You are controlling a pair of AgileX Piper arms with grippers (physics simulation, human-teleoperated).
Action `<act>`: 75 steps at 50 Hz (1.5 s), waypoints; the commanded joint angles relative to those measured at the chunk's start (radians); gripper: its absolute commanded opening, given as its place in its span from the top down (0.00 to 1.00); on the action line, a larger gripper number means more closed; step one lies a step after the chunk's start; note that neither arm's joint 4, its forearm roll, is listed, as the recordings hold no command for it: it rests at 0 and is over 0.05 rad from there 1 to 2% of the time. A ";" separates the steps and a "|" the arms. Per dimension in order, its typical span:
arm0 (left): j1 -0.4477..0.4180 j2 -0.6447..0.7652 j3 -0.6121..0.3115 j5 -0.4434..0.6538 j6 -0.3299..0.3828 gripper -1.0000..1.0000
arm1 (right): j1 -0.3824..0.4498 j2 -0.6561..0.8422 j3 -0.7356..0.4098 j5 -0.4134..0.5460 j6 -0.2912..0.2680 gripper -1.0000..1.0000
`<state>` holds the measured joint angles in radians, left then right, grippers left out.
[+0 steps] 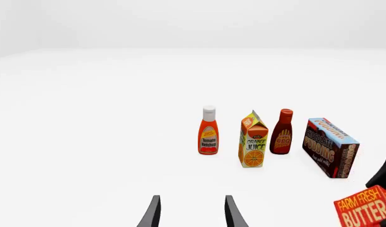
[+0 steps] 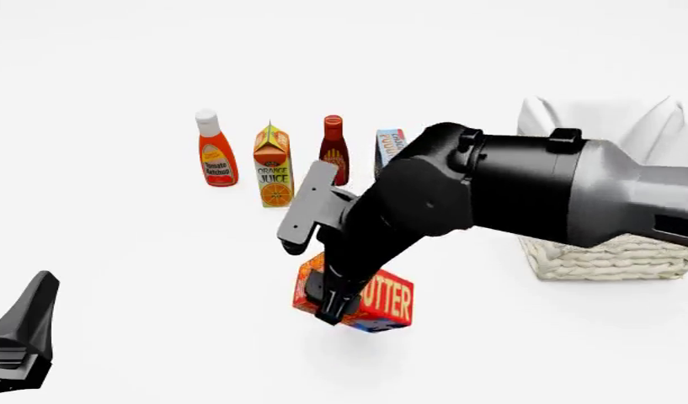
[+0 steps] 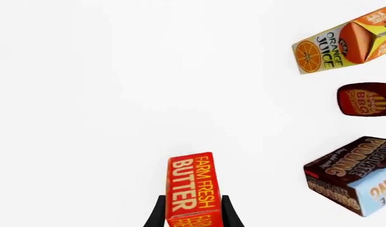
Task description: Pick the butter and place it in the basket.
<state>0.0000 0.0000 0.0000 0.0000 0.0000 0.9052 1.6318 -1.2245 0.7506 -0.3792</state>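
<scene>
Near desk centre, right pincer (image 2: 334, 310) clamps the butter (image 2: 372, 299), carton tilted, apparently just clear of the desk so it can swing right to the basket (image 2: 596, 252). Left pincer (image 1: 191, 213) empty, jaws apart, parked out of the way.

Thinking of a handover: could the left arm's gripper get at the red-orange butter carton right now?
Probably not cleanly: the right gripper is shut on the red-orange butter carton, and its arm covers the carton from above. The left gripper sits off to the side.
</scene>
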 commanded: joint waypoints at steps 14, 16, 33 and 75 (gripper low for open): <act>0.000 0.000 0.000 0.000 0.000 0.00 | 0.024 -0.219 0.005 -0.001 0.007 1.00; 0.000 0.000 0.000 0.000 0.000 0.00 | 0.027 -0.240 -0.004 -0.011 0.026 1.00; 0.000 0.000 0.000 0.000 0.000 0.00 | 0.048 -0.379 0.039 -0.118 0.101 1.00; 0.000 0.000 0.000 0.000 0.000 0.00 | -0.001 -0.589 0.068 -0.322 0.197 1.00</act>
<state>0.0000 0.0000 0.0000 0.0000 0.0000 0.9308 1.0768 -1.1420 0.4823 -0.2263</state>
